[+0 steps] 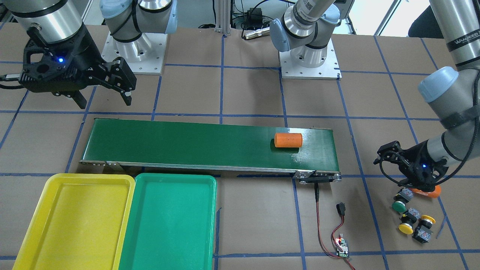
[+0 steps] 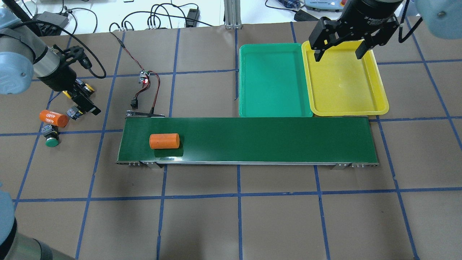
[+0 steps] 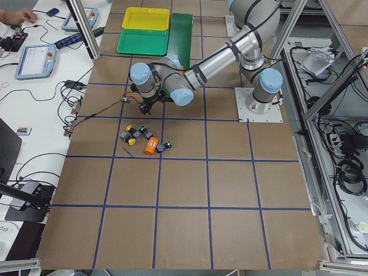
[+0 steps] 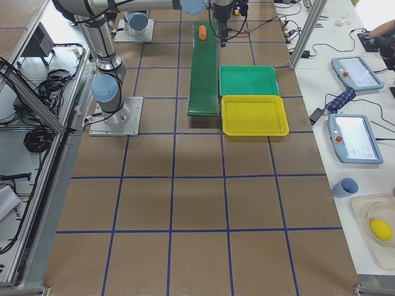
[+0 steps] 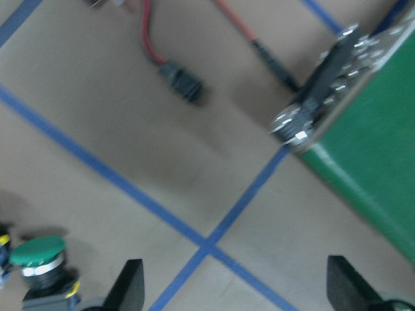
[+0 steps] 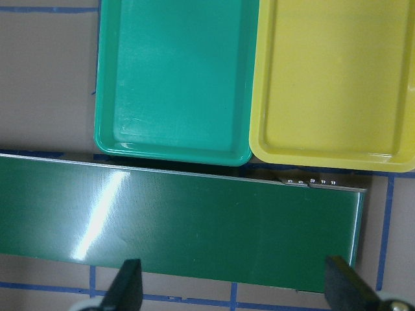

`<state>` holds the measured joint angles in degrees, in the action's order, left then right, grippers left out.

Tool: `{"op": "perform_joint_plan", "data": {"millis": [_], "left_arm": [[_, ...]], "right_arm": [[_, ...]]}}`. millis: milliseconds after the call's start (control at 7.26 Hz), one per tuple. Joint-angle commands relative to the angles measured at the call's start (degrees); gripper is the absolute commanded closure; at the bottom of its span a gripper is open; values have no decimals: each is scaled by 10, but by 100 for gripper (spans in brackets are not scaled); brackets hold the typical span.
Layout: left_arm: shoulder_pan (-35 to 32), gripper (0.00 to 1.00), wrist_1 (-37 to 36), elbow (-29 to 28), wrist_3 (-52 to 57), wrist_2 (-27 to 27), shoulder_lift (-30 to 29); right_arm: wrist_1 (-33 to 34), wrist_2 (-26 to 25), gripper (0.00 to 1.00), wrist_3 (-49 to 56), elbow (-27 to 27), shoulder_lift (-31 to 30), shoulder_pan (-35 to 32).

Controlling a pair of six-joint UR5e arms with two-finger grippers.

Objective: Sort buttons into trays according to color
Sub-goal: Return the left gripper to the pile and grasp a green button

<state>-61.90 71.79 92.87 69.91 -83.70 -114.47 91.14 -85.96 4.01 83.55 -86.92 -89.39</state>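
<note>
Matte brown table [image 2: 252, 224] gridded with blue tape [image 2: 238, 196]. Glossy round-cornered green tray [image 2: 274, 83], yellow tray [image 2: 343, 86] seen toward far-right corner. Left gripper [image 5: 237, 275], right gripper [image 2: 339, 56]: fingers spread, nothing held.

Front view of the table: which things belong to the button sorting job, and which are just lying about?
Job: green button, yellow buttons, yellow tray, green tray.

Lying about: conveyor belt, orange cylinder on it, second orange cylinder beside the buttons, wired circuit board.
</note>
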Motion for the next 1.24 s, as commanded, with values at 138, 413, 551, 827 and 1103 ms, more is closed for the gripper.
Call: {"op": "perform_joint_plan", "data": {"millis": [138, 413, 551, 827, 1103], "left_arm": [[17, 0, -54, -12, -71, -1, -51], [17, 0, -89, -12, -76, -75, -68], [18, 0, -109, -12, -76, -76, -80], [18, 0, -127, -13, -68, -78, -91], [18, 0, -144, -16, -65, -77, -102]], "right_arm": [[0, 0, 0, 0, -1, 0, 0], [0, -1, 0, -1, 0, 0, 0], [0, 0, 0, 0, 0, 0, 0], [0, -1, 0, 0, 0, 0, 0], [0, -1, 0, 0, 0, -1, 0]]}}
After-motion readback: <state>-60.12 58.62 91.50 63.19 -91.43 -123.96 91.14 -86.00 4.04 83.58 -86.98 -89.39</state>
